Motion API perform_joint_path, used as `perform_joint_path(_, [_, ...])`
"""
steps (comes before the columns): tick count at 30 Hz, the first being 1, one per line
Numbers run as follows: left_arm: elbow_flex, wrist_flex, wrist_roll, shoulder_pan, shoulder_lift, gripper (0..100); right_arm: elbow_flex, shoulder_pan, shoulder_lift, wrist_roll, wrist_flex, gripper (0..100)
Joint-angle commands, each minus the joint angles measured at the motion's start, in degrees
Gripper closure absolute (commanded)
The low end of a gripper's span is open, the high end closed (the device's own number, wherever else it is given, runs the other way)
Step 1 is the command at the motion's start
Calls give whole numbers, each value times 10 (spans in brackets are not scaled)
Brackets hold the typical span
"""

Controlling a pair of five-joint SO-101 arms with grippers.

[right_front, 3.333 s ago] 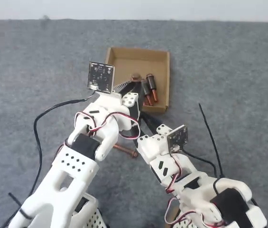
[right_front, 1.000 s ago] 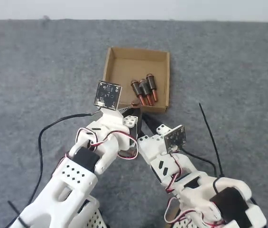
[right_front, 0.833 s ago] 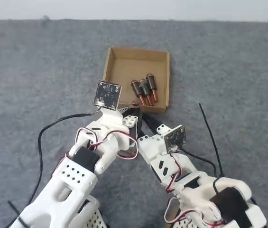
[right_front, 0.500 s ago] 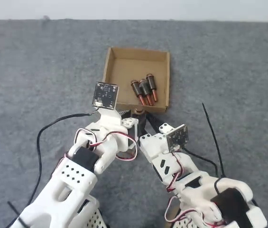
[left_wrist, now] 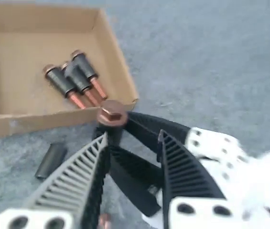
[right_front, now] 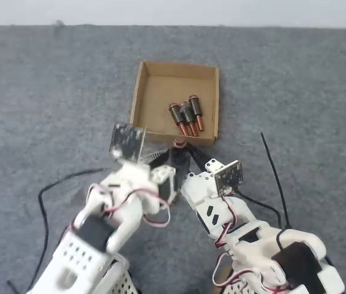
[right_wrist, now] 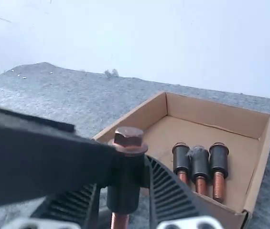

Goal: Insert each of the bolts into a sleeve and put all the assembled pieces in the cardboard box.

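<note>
Although the left arm's white body covers much of the grey carpet (right_front: 295,79), the cardboard box (right_front: 160,92) shows whole, at 12 o'clock from both grippers. The right gripper (right_front: 179,153) clamps an upright black sleeve (right_wrist: 124,186) just outside the box's 6 o'clock wall. A copper bolt (right_wrist: 128,137) caps it, its shank cut off below. The left gripper (left_wrist: 134,143) gapes astride this piece; contact is unclear. Three assembled pieces (right_front: 185,116) lie side by side at the box's 4 o'clock. A loose sleeve (left_wrist: 51,160) lies just outside the box.
</note>
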Motion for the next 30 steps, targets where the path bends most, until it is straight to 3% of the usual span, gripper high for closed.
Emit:
perform_joint_path(1, [31,4,4,4,-154,844,11,7,-26,13,-3,992])
perform_joint_path(5, [67,5,4,-24,-250,848,11,7,-25,13,0,992])
perform_joint_path(12, [75,5,4,-101,-244,848,11,13,-25,13,0,992])
perform_joint_path(20, [125,5,2,-248,-244,882,11,23,-25,13,0,992])
perform_joint_path(23, [153,5,-53,-274,-244,994,11,23,-25,13,0,992])
perform_joint_path(27, [184,9,-105,-330,-241,990,11,23,-25,13,0,992])
perform_joint_path(30, [182,60,-127,-384,-244,989,11,23,-24,14,1,992])
